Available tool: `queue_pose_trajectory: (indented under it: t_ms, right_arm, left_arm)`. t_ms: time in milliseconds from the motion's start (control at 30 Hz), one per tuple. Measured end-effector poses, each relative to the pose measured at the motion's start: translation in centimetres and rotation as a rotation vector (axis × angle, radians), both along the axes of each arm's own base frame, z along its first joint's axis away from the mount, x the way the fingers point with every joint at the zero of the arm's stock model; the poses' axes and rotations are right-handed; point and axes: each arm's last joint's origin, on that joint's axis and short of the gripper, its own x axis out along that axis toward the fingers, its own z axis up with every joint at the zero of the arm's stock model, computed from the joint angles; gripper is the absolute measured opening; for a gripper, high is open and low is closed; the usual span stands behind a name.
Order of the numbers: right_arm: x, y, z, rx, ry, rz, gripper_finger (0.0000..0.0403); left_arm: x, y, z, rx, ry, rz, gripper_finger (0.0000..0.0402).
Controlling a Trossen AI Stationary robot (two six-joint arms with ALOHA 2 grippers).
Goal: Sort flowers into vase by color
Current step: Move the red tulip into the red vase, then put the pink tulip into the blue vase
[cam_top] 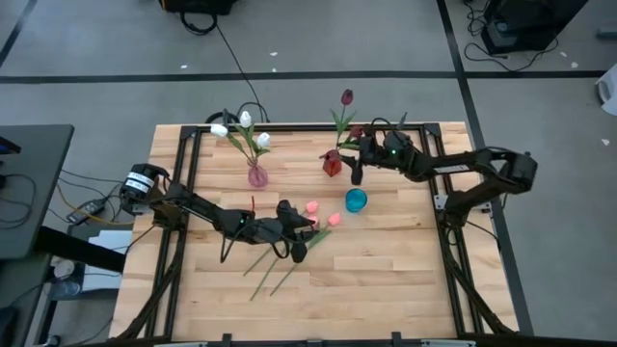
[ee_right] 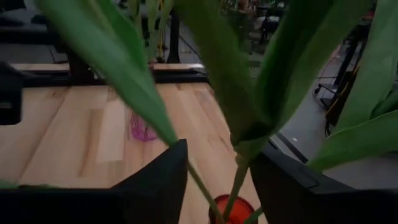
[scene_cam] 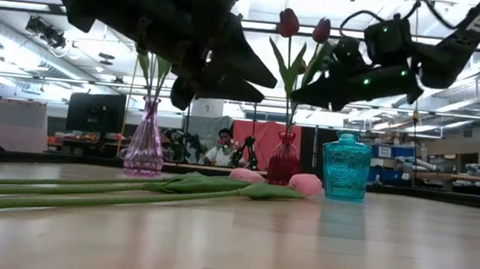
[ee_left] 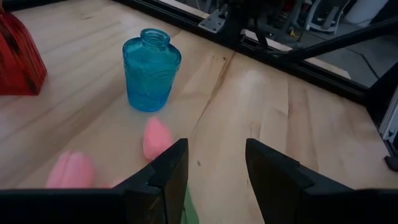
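Two dark red tulips (cam_top: 347,97) stand in the red vase (cam_top: 332,163), stems in its mouth (ee_right: 233,208). My right gripper (ee_right: 217,149) is open just above that vase, a finger on each side of their stems (ee_right: 239,171). White tulips (cam_top: 246,120) stand in the pink vase (cam_top: 256,176). Three pink tulips (cam_top: 311,206) lie flat on the table, stems trailing toward the near left. My left gripper (ee_left: 216,146) hovers open above them, beside the heads (ee_left: 155,138), holding nothing. The blue vase (cam_top: 356,200) stands empty. My right gripper has the red tulips' stems (ee_right: 200,183) running between its open fingers, which come slanting down from the table's right. One thin stem passes close to a finger (ee_right: 168,180); I cannot tell whether it touches. The tulips stand upright in the red vase.
The three vases stand close together in the far middle of the table (cam_top: 386,289). Black frame rails (cam_top: 183,193) run along the table's left, right and far edges. The near half of the wood holds only the pink tulips' green stems (cam_top: 270,275).
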Motion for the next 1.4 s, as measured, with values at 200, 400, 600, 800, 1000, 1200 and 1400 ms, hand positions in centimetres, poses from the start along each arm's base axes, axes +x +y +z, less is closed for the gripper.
queue_pose_trajectory:
  t_ms: [200,400,600,800,1000,1200,1400]
  right_arm:
    - [-1.4,0.7,1.4,0.022,0.063,-0.023,0.0234]
    - [-3.4,1.5,2.4,0.029,0.172,-0.127,0.0276]
    - [-5.2,2.3,3.2,0.058,0.235,-0.216,0.0279]
    - [-6.1,3.1,3.4,0.099,0.264,-0.222,0.0270]
    - [-6.6,3.7,3.8,0.095,0.275,-0.268,0.0268]
    - [-6.4,4.5,4.1,0.087,0.257,-0.234,0.0268]
    - [-6.2,5.2,4.2,0.078,0.256,-0.202,0.0268]
  left_arm:
    - [0.0,0.1,-0.1,-0.023,0.001,0.028,0.0176]
    - [-0.4,0.7,-1.1,-0.110,0.082,0.127,0.0179]
    - [1.4,0.7,-1.0,-0.154,0.202,0.152,0.0163]
    - [6.0,0.1,-1.4,-0.095,0.367,0.111,0.0158]
    - [9.5,0.6,-2.0,-0.020,0.508,0.174,0.0158]
    - [11.1,1.9,-3.8,-0.014,0.592,0.169,0.0157]
    - [10.9,2.3,-4.2,-0.040,0.622,0.187,0.0108]
